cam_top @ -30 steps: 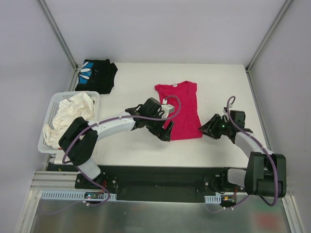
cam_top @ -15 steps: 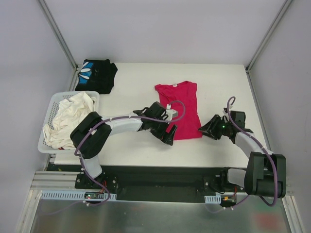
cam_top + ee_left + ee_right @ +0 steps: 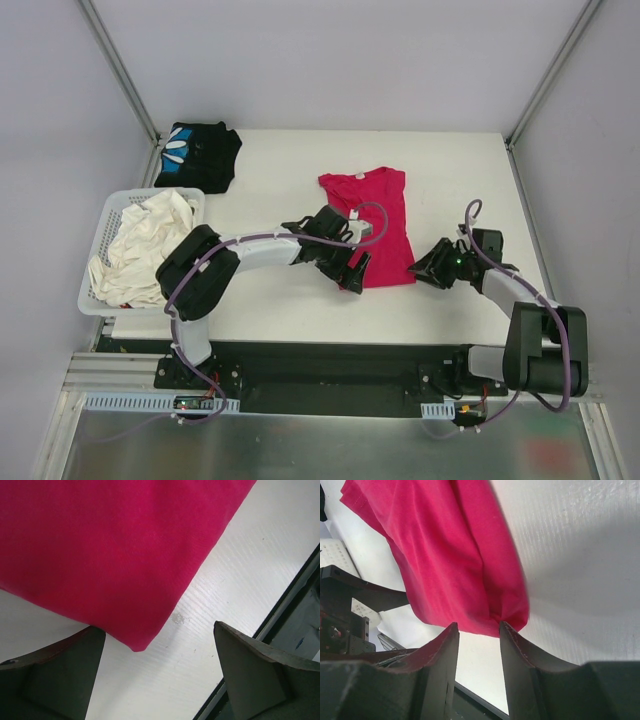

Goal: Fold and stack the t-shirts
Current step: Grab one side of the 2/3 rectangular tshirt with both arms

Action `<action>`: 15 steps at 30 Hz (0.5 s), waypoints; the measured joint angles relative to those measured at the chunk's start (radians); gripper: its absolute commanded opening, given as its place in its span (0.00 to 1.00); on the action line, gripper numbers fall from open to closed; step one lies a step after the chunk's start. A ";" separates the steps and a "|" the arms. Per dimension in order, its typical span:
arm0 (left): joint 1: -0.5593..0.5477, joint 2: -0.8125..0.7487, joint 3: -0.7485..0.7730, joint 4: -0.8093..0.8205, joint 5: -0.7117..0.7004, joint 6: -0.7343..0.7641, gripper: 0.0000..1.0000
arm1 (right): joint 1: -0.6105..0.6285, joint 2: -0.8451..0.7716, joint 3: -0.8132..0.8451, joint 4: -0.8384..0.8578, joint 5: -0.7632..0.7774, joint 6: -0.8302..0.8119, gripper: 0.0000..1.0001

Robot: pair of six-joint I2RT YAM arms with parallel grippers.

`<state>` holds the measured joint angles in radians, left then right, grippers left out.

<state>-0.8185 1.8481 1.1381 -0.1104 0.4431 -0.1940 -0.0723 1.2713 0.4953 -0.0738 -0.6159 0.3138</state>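
The magenta-red t-shirt (image 3: 378, 215) lies flat in the middle of the table, folded narrow, collar toward the back. My left gripper (image 3: 352, 276) is low at its near left corner. In the left wrist view that corner (image 3: 135, 642) pokes between the widely open fingers (image 3: 55, 675). My right gripper (image 3: 424, 268) sits at the shirt's near right corner. Its jaws stand partly open, with the bunched hem (image 3: 505, 615) right at the fingertips (image 3: 512, 640) and bare table showing between them. The black t-shirt (image 3: 198, 155) with the blue-and-white print lies crumpled at the back left.
A white lattice basket (image 3: 101, 229) holding pale cloth (image 3: 140, 240) stands at the left edge. The table's near edge with its dark rail (image 3: 300, 605) runs on the near side of both grippers. Metal frame posts (image 3: 120, 70) rise at the back corners.
My left gripper has come down and slid slightly right, by the shirt's near left corner. The right arm has stayed put, and its jaws have narrowed slightly.
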 measured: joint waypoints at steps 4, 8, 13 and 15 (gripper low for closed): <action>0.000 0.009 0.013 -0.003 0.002 0.000 0.88 | 0.000 0.019 0.000 0.019 0.001 0.003 0.41; 0.000 0.010 0.022 -0.003 0.002 0.001 0.88 | 0.000 0.053 -0.008 0.047 0.001 0.008 0.41; 0.000 0.010 0.023 -0.004 0.002 0.003 0.88 | -0.002 0.098 -0.052 0.101 -0.023 0.032 0.41; 0.000 0.010 0.023 -0.005 0.002 0.003 0.88 | -0.002 0.098 -0.057 0.117 -0.030 0.040 0.41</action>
<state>-0.8185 1.8580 1.1606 -0.1150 0.4450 -0.1909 -0.0746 1.3693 0.4381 0.0433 -0.6460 0.3534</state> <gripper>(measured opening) 0.876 0.405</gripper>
